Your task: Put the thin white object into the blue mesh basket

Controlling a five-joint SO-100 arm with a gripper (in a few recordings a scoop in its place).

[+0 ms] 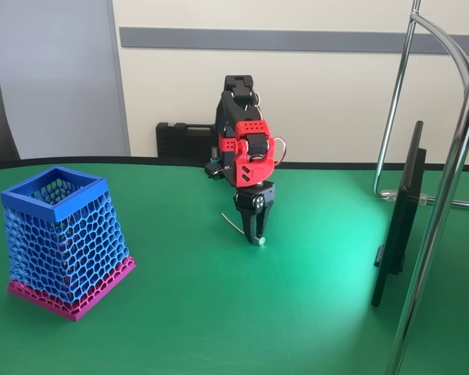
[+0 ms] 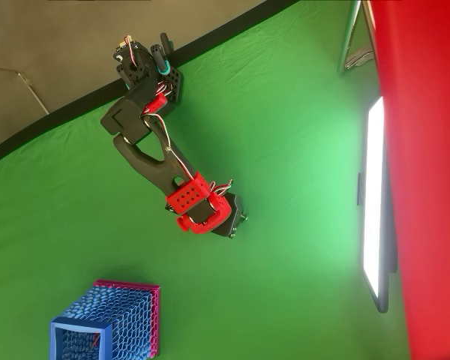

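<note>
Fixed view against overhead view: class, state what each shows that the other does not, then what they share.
Fixed view alone: the end effector pointing down at the green table, the thin white object beside its fingertips with a small round knob by them, and a black case behind the arm.

Overhead view alone: the lit face of the monitor, and the red wrist covering the fingertips.

Both: the blue mesh basket with its magenta base, standing apart from the arm.

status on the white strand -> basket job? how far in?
Early. Done: the gripper is down at the green table, fingertips part open beside the thin white object, whose knob end sits at the tips. In hand: the pickup, not yet lifted. Left: carry it to the blue mesh basket, standing well apart, and release.
</note>
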